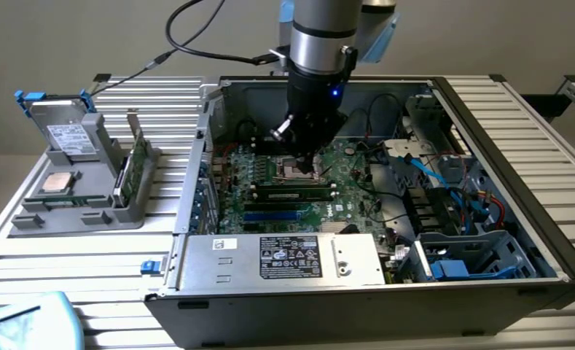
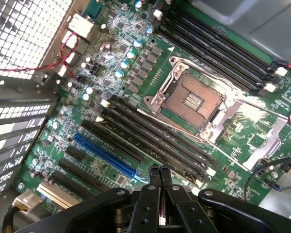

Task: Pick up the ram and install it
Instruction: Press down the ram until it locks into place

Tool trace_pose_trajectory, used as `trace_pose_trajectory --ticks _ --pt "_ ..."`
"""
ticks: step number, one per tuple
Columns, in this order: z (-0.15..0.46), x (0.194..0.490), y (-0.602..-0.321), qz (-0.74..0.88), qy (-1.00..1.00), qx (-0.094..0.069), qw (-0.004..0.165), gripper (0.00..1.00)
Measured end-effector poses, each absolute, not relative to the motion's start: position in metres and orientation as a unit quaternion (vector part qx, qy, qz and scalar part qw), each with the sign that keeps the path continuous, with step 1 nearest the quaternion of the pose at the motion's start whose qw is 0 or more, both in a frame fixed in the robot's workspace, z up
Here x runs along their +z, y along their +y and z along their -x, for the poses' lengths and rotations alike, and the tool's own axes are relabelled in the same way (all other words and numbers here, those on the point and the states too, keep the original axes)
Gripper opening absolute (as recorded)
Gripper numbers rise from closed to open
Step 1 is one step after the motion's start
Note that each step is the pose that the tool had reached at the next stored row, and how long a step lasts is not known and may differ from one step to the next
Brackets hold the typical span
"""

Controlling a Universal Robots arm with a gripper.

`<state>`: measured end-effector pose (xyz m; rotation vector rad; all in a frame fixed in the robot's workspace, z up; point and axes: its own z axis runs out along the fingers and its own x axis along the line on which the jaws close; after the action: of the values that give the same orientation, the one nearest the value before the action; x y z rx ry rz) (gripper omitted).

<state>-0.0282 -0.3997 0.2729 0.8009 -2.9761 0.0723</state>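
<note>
My hand [image 1: 310, 169] hangs inside the open computer case [image 1: 520, 146], just above the motherboard [image 2: 136, 92] near the empty processor socket [image 2: 194, 99], fingertips pressed together and holding nothing. The ram [image 1: 132, 175] stands on edge in the grey holder [image 1: 78, 208] on the desk [image 1: 63, 262], well off to the exterior view's left, outside the case, its long axis running left to right.

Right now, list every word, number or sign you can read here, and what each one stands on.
Only one word reads clearly.
Black label on the power supply: print and marks too small.
White label on the drive: blurred.
White sticker on the power supply: unreadable.
Motherboard: the Dell logo.
</note>
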Motion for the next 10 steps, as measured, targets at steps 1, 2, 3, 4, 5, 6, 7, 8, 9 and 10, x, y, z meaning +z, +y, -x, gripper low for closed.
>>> trace_pose_trajectory --ticks 1,2,3,4,5,6,7,8,9,10 --pt "0.0282 0.2725 -0.3998 -0.253 -0.967 0.023 0.03 0.1" --pt "0.0282 0.2721 -0.3998 -0.245 -0.969 0.023 0.03 0.1" --pt "0.0283 0.2717 -0.3998 -0.238 -0.971 0.023 0.03 0.1" --pt "0.0283 0.2713 -0.3997 -0.231 -0.972 0.023 0.03 0.1" --pt "0.0282 0.2709 -0.3997 -0.224 -0.974 0.022 0.03 0.1" --pt "0.0283 0.2705 -0.3998 -0.217 -0.976 0.022 0.03 0.1" --pt "0.0283 0.2701 -0.3998 -0.209 -0.977 0.022 0.031 0.1" --pt "0.0283 0.2697 -0.3997 -0.202 -0.979 0.022 0.031 0.1" --pt "0.0282 0.2693 -0.3998 -0.195 -0.98 0.021 0.031 0.1" --pt "0.0283 0.269 -0.3998 -0.188 -0.981 0.021 0.031 0.1"
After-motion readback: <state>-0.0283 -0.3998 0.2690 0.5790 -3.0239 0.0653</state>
